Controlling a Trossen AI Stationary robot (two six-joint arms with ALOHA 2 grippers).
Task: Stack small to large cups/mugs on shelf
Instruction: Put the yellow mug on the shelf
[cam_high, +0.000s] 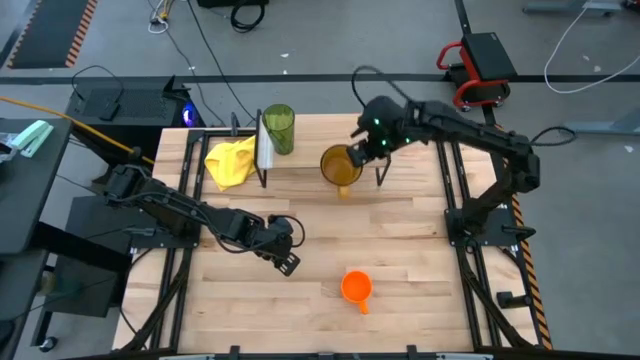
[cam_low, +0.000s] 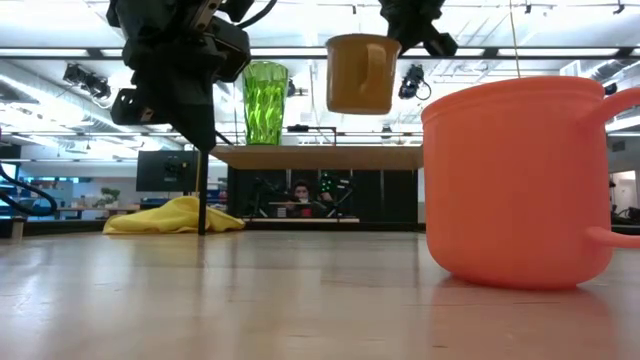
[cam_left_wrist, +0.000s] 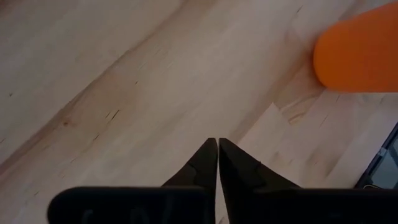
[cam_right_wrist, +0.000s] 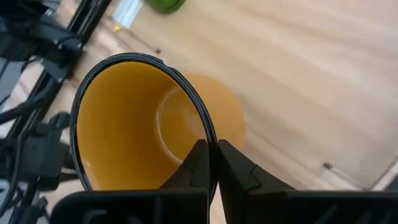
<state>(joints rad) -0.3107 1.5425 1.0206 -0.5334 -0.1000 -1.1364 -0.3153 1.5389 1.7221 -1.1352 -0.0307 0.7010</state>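
The green tumbler (cam_high: 279, 128) (cam_low: 265, 102) stands upright on the shelf's wooden top (cam_low: 315, 157) (cam_high: 310, 138), near its left end. My right gripper (cam_high: 364, 150) (cam_right_wrist: 210, 148) is shut on the yellow-brown mug (cam_high: 340, 167) (cam_low: 362, 72), which hangs in the air above the shelf. The small orange mug (cam_high: 356, 287) (cam_low: 520, 180) (cam_left_wrist: 360, 55) stands on the table near its front edge. My left gripper (cam_high: 288, 263) (cam_left_wrist: 217, 144) hovers shut over bare table, left of the orange mug. My right gripper pinches the yellow-brown mug's rim (cam_right_wrist: 206, 127), one finger inside the cup and one outside. The fingers come from above, pointing down. The mug is lifted clear of the shelf top and hangs upright with its handle (cam_low: 378, 62) toward the table's near side.
A crumpled yellow cloth (cam_high: 230, 162) (cam_low: 175, 217) lies on the table left of the shelf. The shelf's thin black legs (cam_low: 201, 190) stand at the table's far side. Bare wood lies between the shelf and the orange mug.
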